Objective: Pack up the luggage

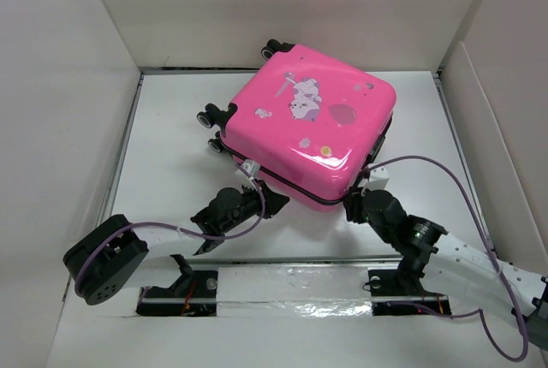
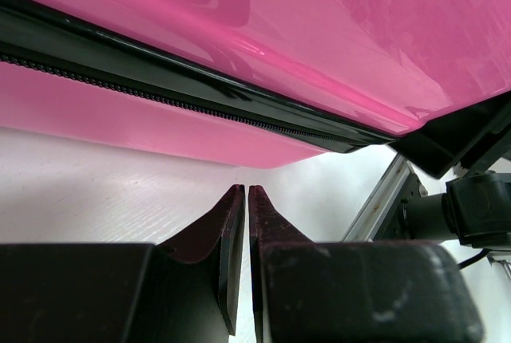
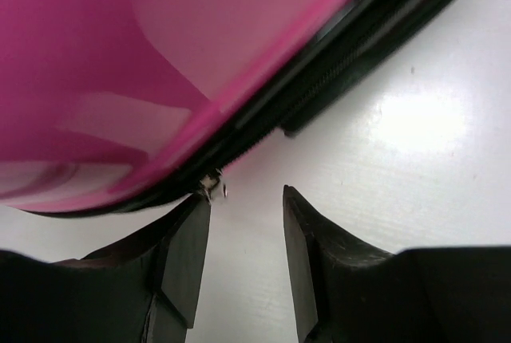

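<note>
The hot-pink luggage [image 1: 312, 124] lies flat and closed in the middle of the table, cartoon print up, black wheels at its far left. My left gripper [image 1: 267, 199] is shut and empty, just below the suitcase's near edge; its wrist view shows the pink shell [image 2: 319, 32] and black zipper seam [image 2: 200, 108] above the closed fingertips [image 2: 246, 191]. My right gripper [image 1: 357, 201] is open at the near right corner. In its wrist view a small metal zipper pull [image 3: 212, 186] hangs from the seam at the tip of the left finger [image 3: 196, 227], not gripped.
White walls enclose the table on three sides. A metal rail [image 1: 291, 287] runs along the near edge between the arm bases. Purple cables [image 1: 462, 188] loop from both arms. The right arm's body [image 2: 471, 207] shows at the right of the left wrist view.
</note>
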Robot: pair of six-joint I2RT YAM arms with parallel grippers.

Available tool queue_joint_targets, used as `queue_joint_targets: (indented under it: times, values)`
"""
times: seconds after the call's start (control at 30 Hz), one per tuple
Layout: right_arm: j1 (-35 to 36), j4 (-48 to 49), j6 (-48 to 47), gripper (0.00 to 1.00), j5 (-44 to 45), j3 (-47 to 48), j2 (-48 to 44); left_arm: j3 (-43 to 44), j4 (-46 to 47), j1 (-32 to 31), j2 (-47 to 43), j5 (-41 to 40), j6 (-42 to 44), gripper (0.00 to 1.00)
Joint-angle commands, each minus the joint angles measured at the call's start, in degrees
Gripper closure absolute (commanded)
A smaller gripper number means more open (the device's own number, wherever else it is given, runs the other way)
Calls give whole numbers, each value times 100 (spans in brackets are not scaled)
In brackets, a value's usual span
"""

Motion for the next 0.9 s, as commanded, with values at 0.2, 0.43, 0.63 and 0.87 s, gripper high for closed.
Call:
queue_joint_targets:
  times: [0.2, 0.43, 0.63, 0.87]
  values:
    - [37, 1796, -1571, 53, 159, -530, -999, 87, 501, 34, 150, 172, -23, 96]
    - [-42, 2500, -1958, 60, -262, -804, -1325, 105, 519, 34, 211, 164, -23, 97]
    - [-165, 2781, -2020, 67, -545, -752, -790, 96, 545, 34, 212, 181, -32, 97]
    - [-165, 3202, -1994, 88, -360, -769, -473, 122, 554, 34, 115, 181, -23, 97]
